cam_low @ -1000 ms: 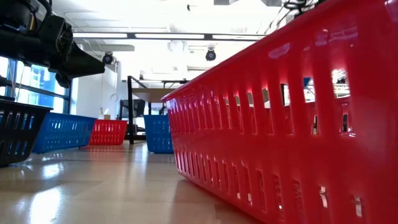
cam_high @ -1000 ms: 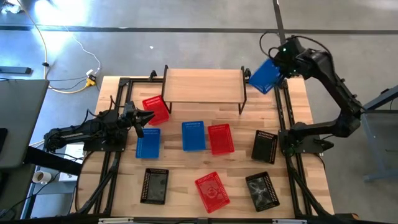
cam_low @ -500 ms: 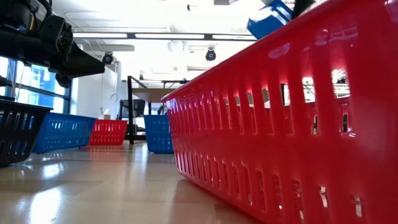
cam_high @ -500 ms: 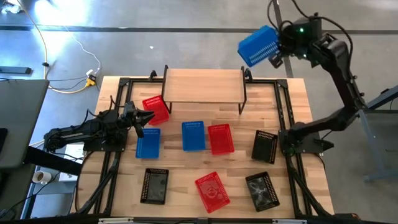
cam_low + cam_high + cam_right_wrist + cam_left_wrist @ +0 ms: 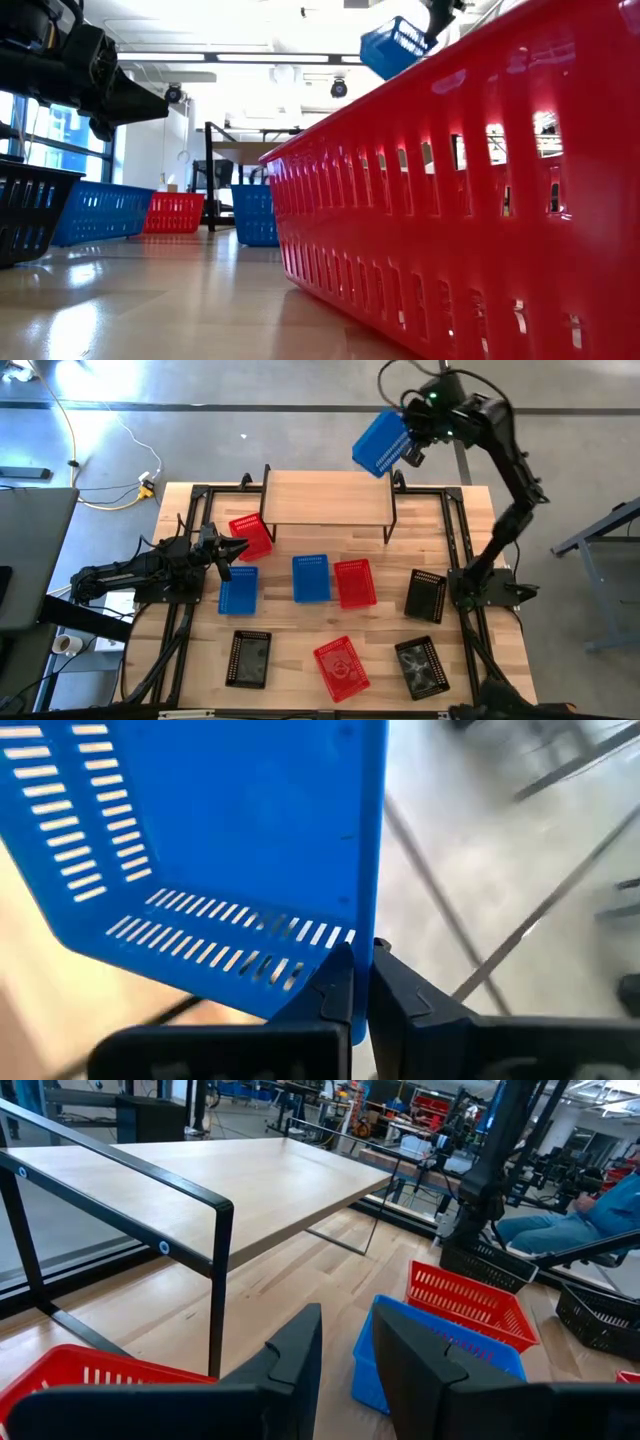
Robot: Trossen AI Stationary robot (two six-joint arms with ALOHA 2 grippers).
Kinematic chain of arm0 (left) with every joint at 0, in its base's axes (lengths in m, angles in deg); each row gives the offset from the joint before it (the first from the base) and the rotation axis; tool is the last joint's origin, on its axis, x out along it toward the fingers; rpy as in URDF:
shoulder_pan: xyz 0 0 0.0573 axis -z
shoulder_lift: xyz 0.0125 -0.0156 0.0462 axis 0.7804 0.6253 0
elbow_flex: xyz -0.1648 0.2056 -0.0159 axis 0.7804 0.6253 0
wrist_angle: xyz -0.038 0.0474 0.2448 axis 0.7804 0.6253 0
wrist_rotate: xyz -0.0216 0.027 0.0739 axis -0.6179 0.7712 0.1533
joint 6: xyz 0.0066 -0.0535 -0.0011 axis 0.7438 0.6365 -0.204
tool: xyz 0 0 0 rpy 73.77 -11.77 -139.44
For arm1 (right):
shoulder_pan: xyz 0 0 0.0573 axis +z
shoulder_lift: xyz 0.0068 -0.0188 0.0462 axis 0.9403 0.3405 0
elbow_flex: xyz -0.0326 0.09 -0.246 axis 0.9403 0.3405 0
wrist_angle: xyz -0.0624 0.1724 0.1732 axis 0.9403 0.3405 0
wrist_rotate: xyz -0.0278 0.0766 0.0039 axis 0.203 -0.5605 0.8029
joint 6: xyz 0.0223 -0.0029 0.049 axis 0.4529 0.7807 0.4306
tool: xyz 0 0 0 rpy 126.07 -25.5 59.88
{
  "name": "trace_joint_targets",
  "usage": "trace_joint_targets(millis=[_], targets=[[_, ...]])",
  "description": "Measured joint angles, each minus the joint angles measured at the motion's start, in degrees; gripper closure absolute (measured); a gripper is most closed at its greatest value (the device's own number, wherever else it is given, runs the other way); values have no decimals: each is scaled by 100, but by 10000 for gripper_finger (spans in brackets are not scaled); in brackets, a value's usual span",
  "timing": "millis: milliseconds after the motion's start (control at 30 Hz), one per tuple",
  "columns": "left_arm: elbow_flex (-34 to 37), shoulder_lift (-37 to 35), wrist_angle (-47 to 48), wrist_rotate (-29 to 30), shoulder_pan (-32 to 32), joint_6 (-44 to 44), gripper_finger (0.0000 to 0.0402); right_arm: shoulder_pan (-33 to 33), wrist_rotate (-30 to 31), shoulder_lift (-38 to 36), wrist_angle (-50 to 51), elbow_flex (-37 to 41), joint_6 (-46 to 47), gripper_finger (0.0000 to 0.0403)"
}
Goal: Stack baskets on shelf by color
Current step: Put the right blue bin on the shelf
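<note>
My right gripper [image 5: 408,445] is shut on a blue basket [image 5: 381,443], held high in the air by the shelf's [image 5: 328,496] far right corner. The low view shows this blue basket [image 5: 397,45] well above everything else. The shelf's plank top is bare. On the tabletop stand two blue baskets [image 5: 238,589] [image 5: 311,578], three red ones [image 5: 250,537] [image 5: 354,582] [image 5: 341,664] and three black ones [image 5: 426,595] [image 5: 249,658] [image 5: 419,666]. My left gripper [image 5: 232,550] waits open well above the table, between the left red and left blue baskets. My right gripper pinches one side wall of the blue basket at its rim [image 5: 362,945], near a corner, one finger [image 5: 338,988] inside the basket and one outside. The basket is lifted clear and hangs tilted, stretching away from the fingers toward the table's left.
Black metal rails run along the table's left [image 5: 185,595] and right [image 5: 462,560] sides, under the arms. In the low view a red basket [image 5: 470,190] stands close to the camera and hides much of the table. Bare wood lies in front of the shelf.
My right gripper has carried the blue basket up from the table's far right corner and then toward the left, so it now hangs high by the shelf's right end. The basket has turned about on the way. The left arm has kept still.
</note>
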Motion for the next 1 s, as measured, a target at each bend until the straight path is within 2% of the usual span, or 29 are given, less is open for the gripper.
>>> trace_joint_targets(millis=[200,400,600,1000], targets=[[0,0,-1,-2,1,0,319,-19,-939,323,584,198,-383,403],[0,2,2,-11,1,8,319,-59,-1591,512,585,204,-748,403],[0,2,1,-17,-1,20,319,-77,-1936,865,592,211,-1045,403],[0,1,-1,-15,1,468,319,-232,-1947,1346,595,211,-1573,403]])
